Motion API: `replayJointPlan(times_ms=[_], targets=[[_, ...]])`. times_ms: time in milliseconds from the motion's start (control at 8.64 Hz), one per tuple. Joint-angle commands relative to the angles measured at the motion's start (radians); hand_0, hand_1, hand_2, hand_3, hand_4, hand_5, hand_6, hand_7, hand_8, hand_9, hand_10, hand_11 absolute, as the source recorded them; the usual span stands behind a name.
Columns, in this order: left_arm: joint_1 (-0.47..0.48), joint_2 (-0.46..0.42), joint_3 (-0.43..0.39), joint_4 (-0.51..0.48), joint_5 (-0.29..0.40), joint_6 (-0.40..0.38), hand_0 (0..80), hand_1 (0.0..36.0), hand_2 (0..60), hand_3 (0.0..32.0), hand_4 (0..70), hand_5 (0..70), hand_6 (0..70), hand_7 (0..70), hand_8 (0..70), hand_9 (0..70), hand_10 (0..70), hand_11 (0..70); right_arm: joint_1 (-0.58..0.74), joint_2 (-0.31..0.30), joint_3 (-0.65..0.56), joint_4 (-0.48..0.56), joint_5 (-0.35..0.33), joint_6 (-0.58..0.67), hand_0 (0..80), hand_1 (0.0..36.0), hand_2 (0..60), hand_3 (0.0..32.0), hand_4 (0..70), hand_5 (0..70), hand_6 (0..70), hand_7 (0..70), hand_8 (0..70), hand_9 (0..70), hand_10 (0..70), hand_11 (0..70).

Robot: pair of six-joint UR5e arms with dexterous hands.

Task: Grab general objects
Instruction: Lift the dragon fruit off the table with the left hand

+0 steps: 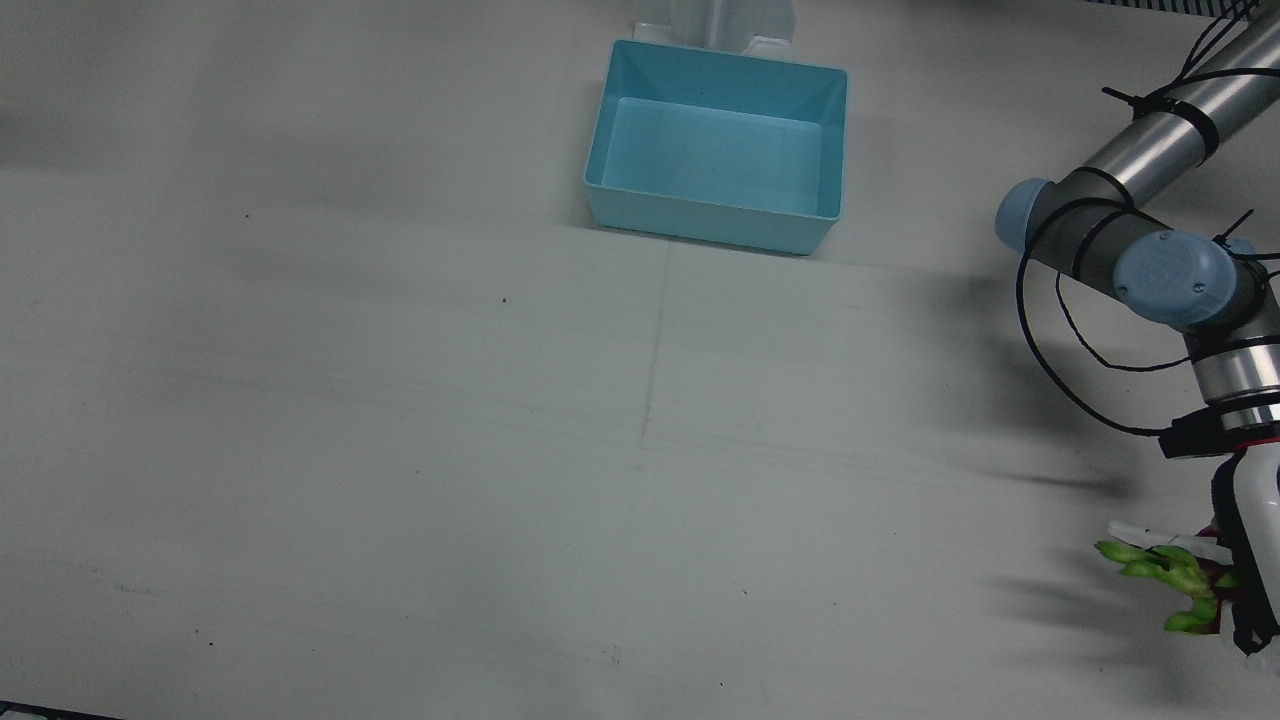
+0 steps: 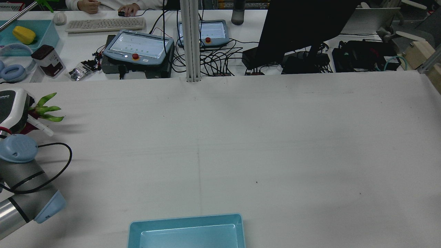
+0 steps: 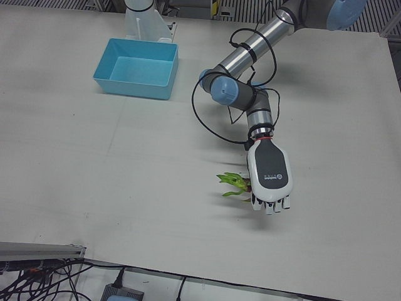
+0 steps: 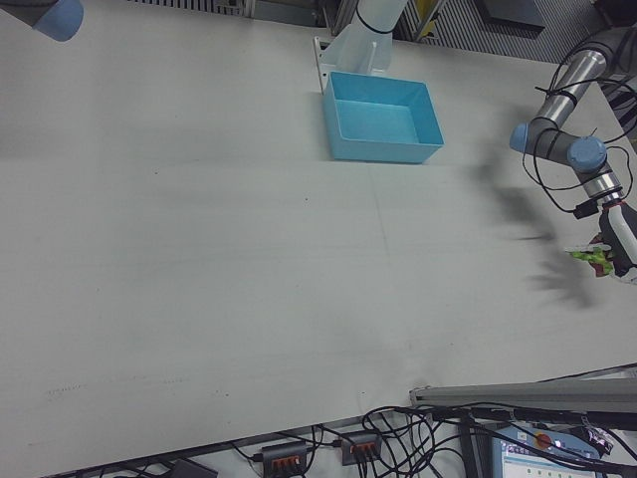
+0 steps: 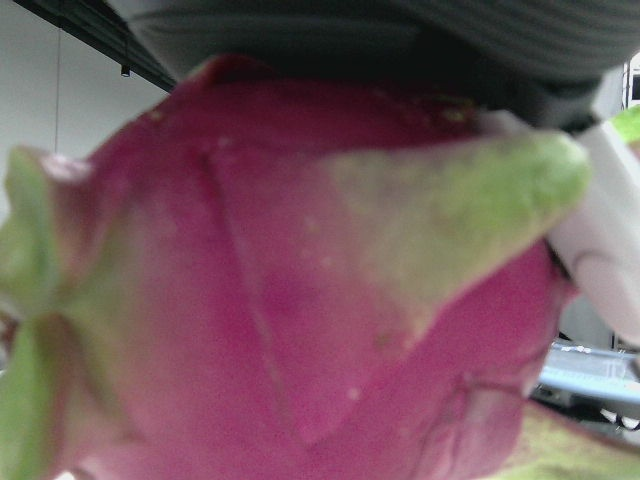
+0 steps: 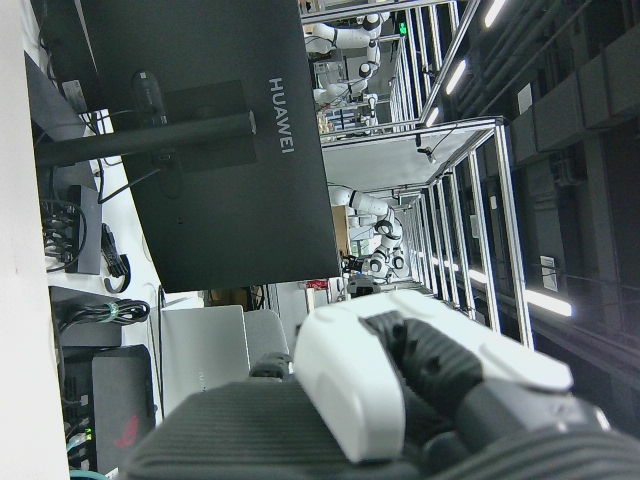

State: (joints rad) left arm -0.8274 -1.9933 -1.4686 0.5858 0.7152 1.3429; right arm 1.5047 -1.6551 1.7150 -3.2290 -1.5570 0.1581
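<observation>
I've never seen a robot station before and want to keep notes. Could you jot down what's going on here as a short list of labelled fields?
Held object: dragon fruit, pink with green scales
Holder: left hand, fingers closed around the fruit
Fruit position: lifted above the table, near the operators' edge
Container: blue bin, empty, on the robot's side
Right hand: seen only in its own camera, holding nothing visible

Left hand [image 3: 269, 178] at table's 4 o'clock in front view, fingers curled, palm down; right hand [image 6: 400, 400] raised off-table.
</observation>
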Motion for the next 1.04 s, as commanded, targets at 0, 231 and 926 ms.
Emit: replayJointPlan(times_ms=[0,231,926], targets=[[-0.006,0.008,-0.140,0.040,0.013,-0.170,38.6,0.0,16.8,0.0,42.4,70.0,66.5,70.0,52.5,70.0,55.3,70.0,-0.001,0.000,0.000,0.000,0.000,0.000,0.0,0.0,0.0,0.0,0.0,0.0,0.0,0.0,0.0,0.0,0.0,0.0],[-0.007,0.005,-0.188,0.031,0.039,-0.220,38.3,0.0,16.2,0.0,42.0,70.0,66.2,70.0,53.2,70.0,57.9,70.0,0.000,0.000,0.000,0.000,0.000,0.000,0.0,0.0,0.0,0.0,0.0,0.0,0.0,0.0,0.0,0.0,0.0,0.0],[-0.107,-0.005,-0.276,-0.350,0.497,-0.359,39.5,0.0,22.2,0.0,49.4,70.0,70.0,70.0,60.4,70.0,66.2,70.0,0.000,0.000,0.000,0.000,0.000,0.000,0.0,0.0,0.0,0.0,0.0,0.0,0.0,0.0,0.0,0.0,0.0,0.0]])
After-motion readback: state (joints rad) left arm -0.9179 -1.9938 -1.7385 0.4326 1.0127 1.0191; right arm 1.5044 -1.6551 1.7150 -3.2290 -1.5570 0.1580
